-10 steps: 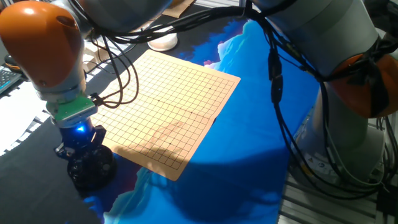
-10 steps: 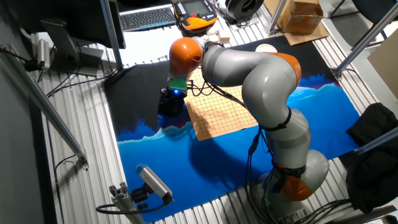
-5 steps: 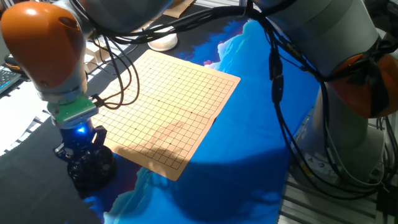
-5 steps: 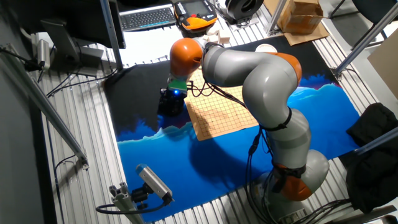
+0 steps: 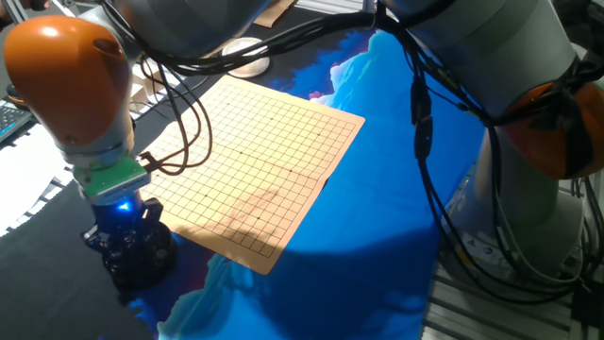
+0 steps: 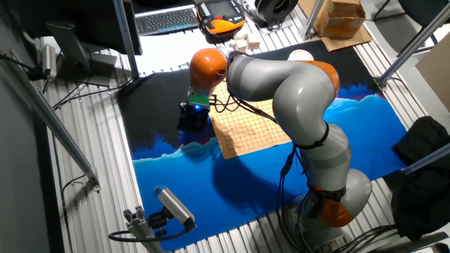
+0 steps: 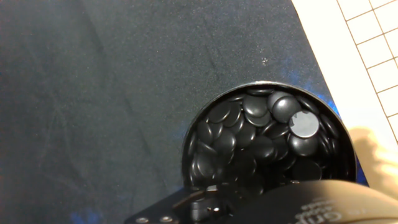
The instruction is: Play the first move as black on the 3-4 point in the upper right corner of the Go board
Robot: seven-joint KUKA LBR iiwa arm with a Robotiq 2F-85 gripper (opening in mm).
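The wooden Go board (image 5: pixel 255 161) lies on the blue cloth with no stone on its grid; it also shows as the Go board (image 6: pixel 246 128), and its corner shows as the Go board (image 7: pixel 373 50). Left of it stands a round black bowl (image 5: pixel 132 257), the bowl (image 6: pixel 191 119), heaped with several glossy black stones (image 7: pixel 249 140). My gripper (image 5: pixel 127 231) reaches straight down into the bowl. From the hand camera only the hand's dark housing (image 7: pixel 261 202) shows at the bottom edge. The fingertips are hidden, so whether a black stone is held cannot be told.
Black cables hang over the board's left part (image 5: pixel 184 113). A white round dish (image 5: pixel 247 64) sits beyond the board's far edge. The robot's grey base (image 5: pixel 528 189) stands at the right. A keyboard (image 6: pixel 167 20) and a cardboard box (image 6: pixel 344 17) lie past the table.
The hand has sunk a little lower toward the bowl and the orange wrist has shifted slightly. The board and bowl have not moved.
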